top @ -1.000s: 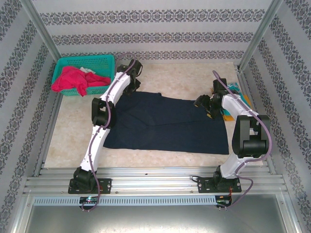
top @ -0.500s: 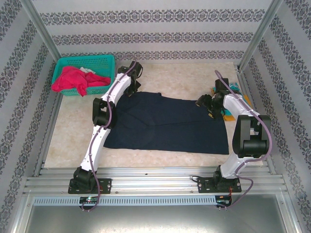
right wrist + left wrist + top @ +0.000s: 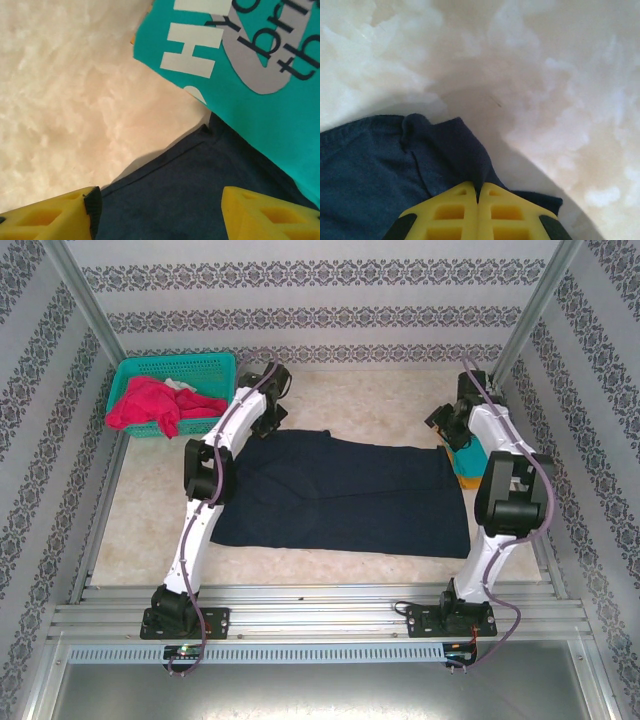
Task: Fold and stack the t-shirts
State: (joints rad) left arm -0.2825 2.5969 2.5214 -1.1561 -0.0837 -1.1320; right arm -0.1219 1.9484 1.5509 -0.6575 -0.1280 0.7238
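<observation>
The large dark navy t-shirt (image 3: pixel 340 495) lies spread flat mid-table. My left gripper (image 3: pixel 272 418) sits at its far left corner, shut on a pinched fold of navy cloth (image 3: pixel 465 160) between the yellow fingers (image 3: pixel 450 215). My right gripper (image 3: pixel 450 427) hovers open over the shirt's far right corner (image 3: pixel 200 185), with nothing between its fingers (image 3: pixel 50 217). The folded teal t-shirt (image 3: pixel 260 85) with white lettering lies beside that corner, also in the top view (image 3: pixel 470 452), with an orange shirt's edge (image 3: pixel 468 479) under it. The pink-red shirt (image 3: pixel 150 405) lies in the basket.
The teal mesh basket (image 3: pixel 180 367) stands at the back left, just left of my left arm. Patterned walls and metal posts close in the table on three sides. Bare marbled tabletop (image 3: pixel 370 405) lies behind the navy shirt.
My right gripper has swung away from the navy shirt's right edge toward the back right, ending over its far right corner. The left gripper has stayed on its corner.
</observation>
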